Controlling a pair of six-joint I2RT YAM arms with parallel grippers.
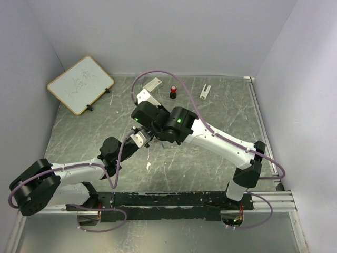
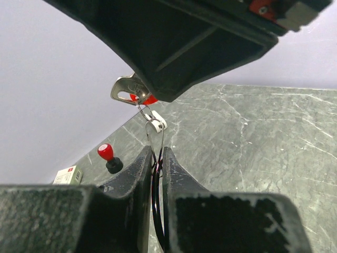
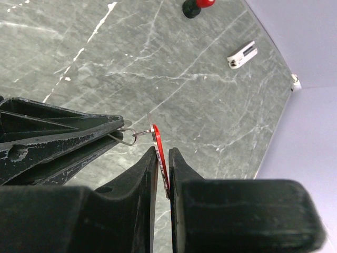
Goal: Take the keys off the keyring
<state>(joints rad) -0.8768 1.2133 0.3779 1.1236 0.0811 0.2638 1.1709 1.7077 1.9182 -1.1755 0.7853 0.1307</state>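
Note:
My left gripper (image 2: 157, 150) is shut on the thin wire keyring (image 2: 154, 134), which rises from between its fingertips. A small white clip lies on the table behind the wire. My right gripper (image 3: 162, 150) is shut on the red-headed key (image 3: 159, 145), held edge-on between its fingers. A small ring (image 3: 138, 133) links that key to the left gripper's fingers (image 3: 63, 134). A silvery key head (image 2: 125, 89) shows under the right gripper's black body. Both grippers meet above mid-table (image 1: 150, 134). No blue-headed key shows.
A small black object with a red top (image 1: 172, 92) stands at the back, also in the left wrist view (image 2: 108, 157). A white clip (image 1: 205, 90) and a white box (image 1: 151, 84) lie near it. A whiteboard (image 1: 80, 84) leans at the back left. A small pale piece (image 1: 149, 166) lies below the grippers.

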